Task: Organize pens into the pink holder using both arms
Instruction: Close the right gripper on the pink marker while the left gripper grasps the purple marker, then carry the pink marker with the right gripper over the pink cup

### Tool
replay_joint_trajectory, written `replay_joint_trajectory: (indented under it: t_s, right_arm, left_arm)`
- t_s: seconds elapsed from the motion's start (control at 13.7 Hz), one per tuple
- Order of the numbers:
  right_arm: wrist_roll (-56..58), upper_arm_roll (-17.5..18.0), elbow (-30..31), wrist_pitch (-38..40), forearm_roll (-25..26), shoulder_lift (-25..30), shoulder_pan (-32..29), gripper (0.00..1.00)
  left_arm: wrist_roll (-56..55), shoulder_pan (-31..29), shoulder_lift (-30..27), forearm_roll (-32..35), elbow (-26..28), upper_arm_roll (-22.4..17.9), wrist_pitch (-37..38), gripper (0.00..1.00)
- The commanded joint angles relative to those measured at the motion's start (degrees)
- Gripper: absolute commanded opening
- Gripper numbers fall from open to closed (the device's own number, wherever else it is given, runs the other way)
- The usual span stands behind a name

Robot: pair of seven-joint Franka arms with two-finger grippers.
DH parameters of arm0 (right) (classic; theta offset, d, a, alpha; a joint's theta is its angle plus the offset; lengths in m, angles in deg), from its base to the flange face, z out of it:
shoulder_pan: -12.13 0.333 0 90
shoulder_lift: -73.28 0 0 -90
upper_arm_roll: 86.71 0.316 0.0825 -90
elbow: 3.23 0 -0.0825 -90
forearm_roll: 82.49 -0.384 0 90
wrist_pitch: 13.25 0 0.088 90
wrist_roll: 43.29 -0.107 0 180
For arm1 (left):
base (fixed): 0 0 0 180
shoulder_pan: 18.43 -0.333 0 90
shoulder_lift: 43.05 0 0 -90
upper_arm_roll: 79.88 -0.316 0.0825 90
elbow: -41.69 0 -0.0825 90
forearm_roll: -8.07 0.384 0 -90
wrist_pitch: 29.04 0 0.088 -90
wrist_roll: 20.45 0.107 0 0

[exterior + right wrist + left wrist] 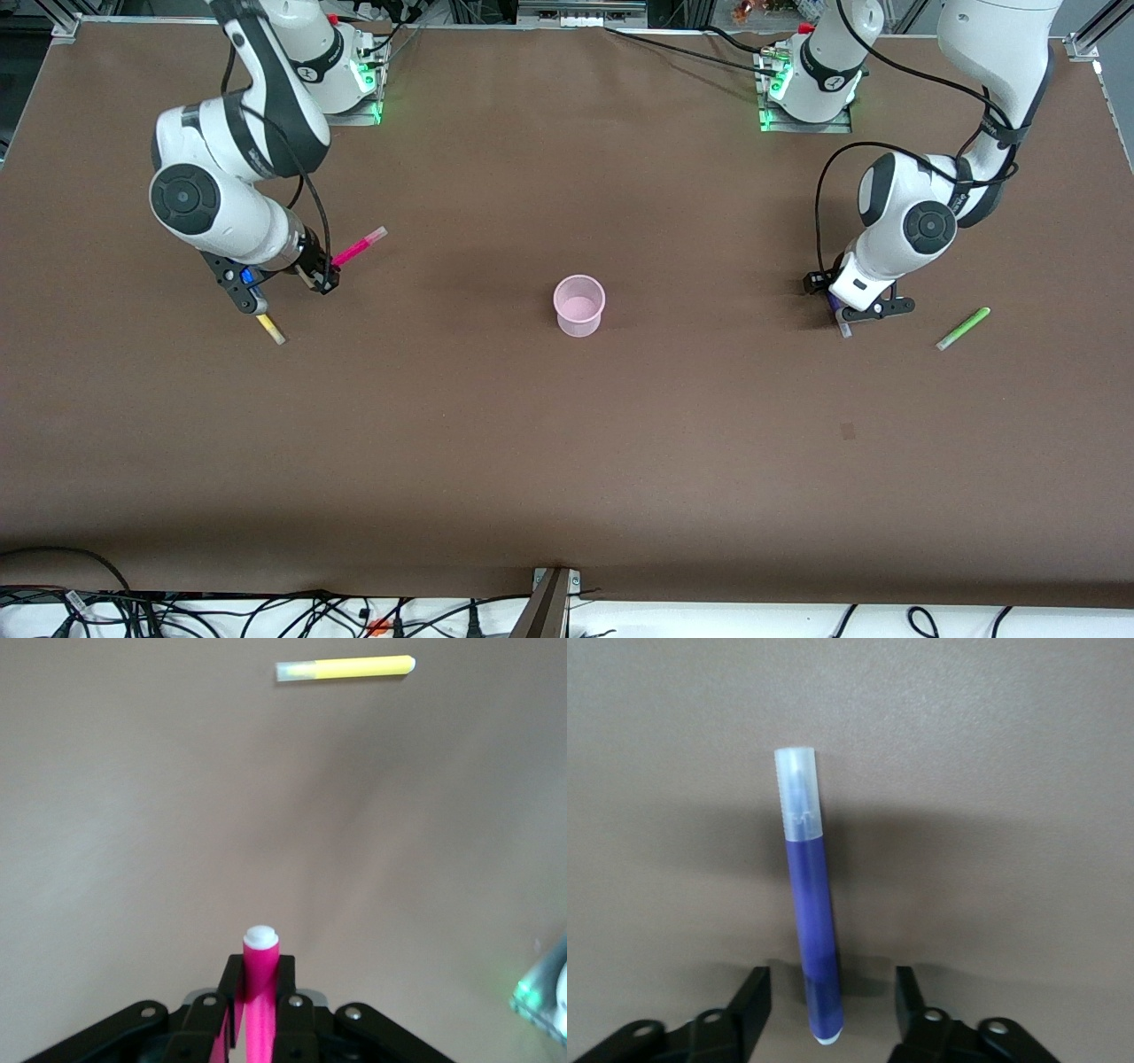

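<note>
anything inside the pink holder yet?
No pens inside the pink holder; only its bare pink bottom shows through the open top. Nothing hides its inside in the front view. Right gripper is shut on the magenta pen; the other three lie on the table.

We find no text, label, brand, number or sign that we can read in any of the three views. The dark marks on the bands of the two arm bases [831, 80] are too small for us to make out as letters.
</note>
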State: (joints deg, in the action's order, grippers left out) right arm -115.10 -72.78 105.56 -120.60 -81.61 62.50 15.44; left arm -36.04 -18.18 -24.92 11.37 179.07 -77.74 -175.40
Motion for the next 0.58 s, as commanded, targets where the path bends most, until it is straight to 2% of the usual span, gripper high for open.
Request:
replay_joint_trajectory:
  t_s: [0.0,0.07,0.15,0.29,0.44,0.51]
  right_arm:
    - [-7.17,-0.22,-12.08,5.66,0.61,-6.62,4.66,0.00]
    - [-10.94,-0.22,-15.07,5.66,2.88,-7.67,7.12,0.00]
    - [-14.98,-0.22,-17.97,5.66,6.12,-9.08,9.67,0.00]
    - [-24.47,-0.22,-23.94,5.84,11.49,-12.50,14.86,0.00]
    - [-30.90,-0.31,-27.91,5.84,14.40,-15.58,18.73,0.00]
    - [-33.11,-0.31,-30.10,5.75,15.54,-16.99,20.66,0.00]
  left_arm:
    - [0.29,-0.07,-0.38,-0.84,0.43,0.06,-0.77,0.44]
    - [0.29,-0.07,-0.38,-0.84,0.43,0.06,-0.77,0.40]
    - [0.21,-0.07,-0.20,-0.84,0.43,0.06,-0.69,0.31]
    - [0.21,-0.07,0.06,-0.84,0.35,0.06,-0.51,0.20]
    - [0.21,-0.16,-0.02,-0.84,0.26,0.06,-0.25,0.04]
    - [0.21,-0.16,-0.11,-0.84,0.17,0.06,-0.16,0.00]
